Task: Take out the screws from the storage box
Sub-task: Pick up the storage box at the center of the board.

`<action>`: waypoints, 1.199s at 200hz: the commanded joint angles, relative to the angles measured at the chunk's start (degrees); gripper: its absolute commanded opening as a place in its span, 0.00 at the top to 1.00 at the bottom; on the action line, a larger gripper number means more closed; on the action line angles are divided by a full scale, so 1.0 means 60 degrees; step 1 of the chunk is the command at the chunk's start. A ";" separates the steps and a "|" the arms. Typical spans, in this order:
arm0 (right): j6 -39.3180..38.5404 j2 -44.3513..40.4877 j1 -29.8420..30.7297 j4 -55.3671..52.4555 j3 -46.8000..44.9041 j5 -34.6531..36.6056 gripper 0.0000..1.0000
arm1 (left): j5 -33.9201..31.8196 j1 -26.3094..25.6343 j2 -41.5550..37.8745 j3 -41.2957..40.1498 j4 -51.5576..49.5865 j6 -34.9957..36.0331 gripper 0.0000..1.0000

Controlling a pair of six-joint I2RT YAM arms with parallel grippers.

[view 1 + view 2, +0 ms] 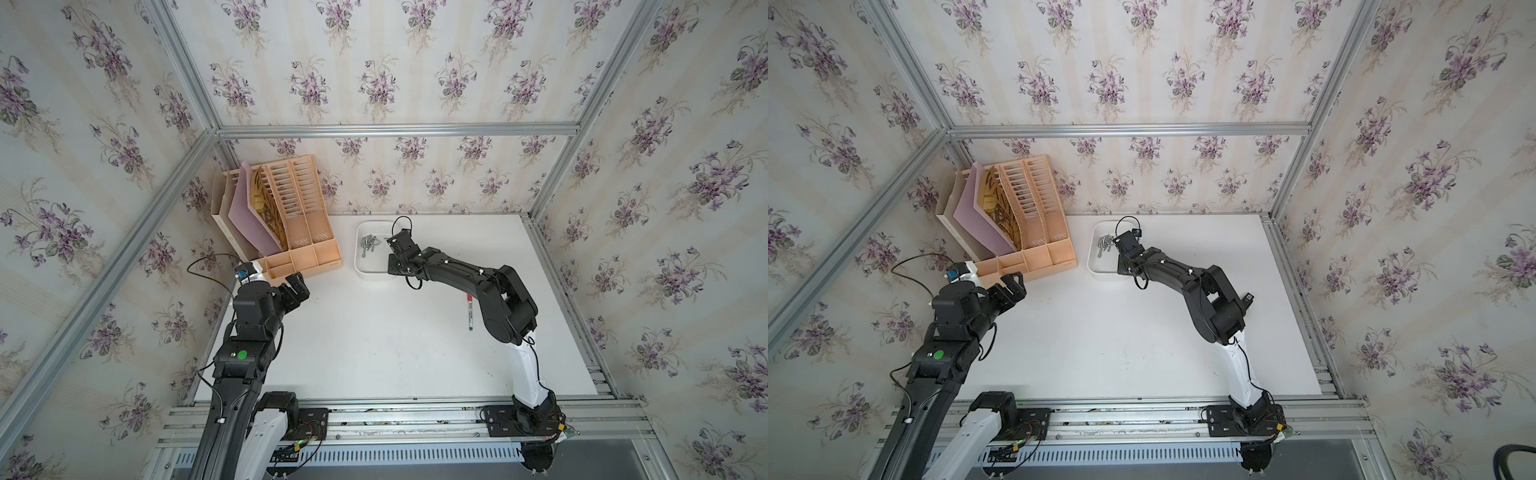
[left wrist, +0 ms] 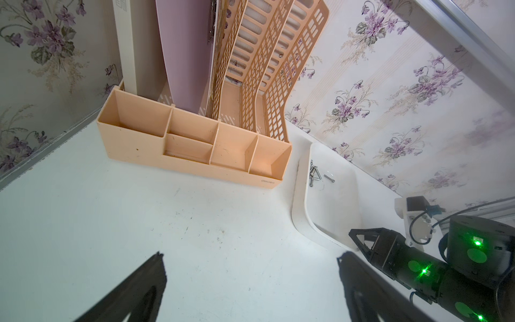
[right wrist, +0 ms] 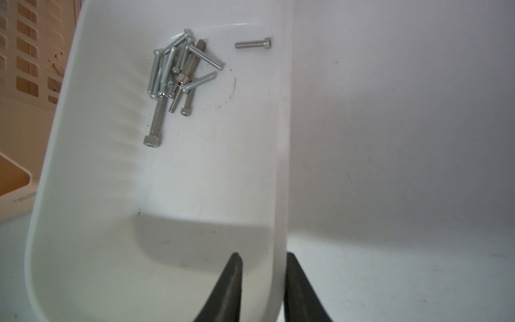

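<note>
- The left gripper (image 1: 298, 286) hovers over the white table (image 1: 374, 345) at the near edge of the file organiser (image 1: 291, 216). Its fingers are spread wide and hold nothing.
- The peach file organiser stands in the far left corner.
- Just right of it, by the far wall, sits the storage box (image 1: 370, 272). The screws (image 1: 368, 244) lie in a loose pile on its floor, toward the far left part.
- A lone screw (image 3: 253, 44) lies apart from the pile, nearer the box's right wall.
- The right gripper (image 3: 263, 259) straddles the box's right wall near its near end, with one finger inside and one outside, drawn close. I cannot tell whether they actually pinch the wall.
- A marker pen (image 1: 469, 311) lies on the table to the near right, beside the right arm.
</note>
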 commanded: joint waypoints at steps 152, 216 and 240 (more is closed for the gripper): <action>0.3772 -0.2401 0.0182 -0.3195 -0.0976 -0.0281 1.00 | -0.0066 0.0009 0.0095 0.0607 -0.0710 -0.0071 0.00; 0.3779 -0.3518 0.0765 -0.4578 -0.1551 -0.0696 1.00 | -0.0050 0.0009 0.0050 0.0657 -0.0772 -0.0020 0.01; 0.3979 -0.4325 0.1015 -0.4588 -0.2255 -0.0838 1.00 | -0.0036 0.0009 0.0054 0.0663 -0.0789 -0.0055 0.01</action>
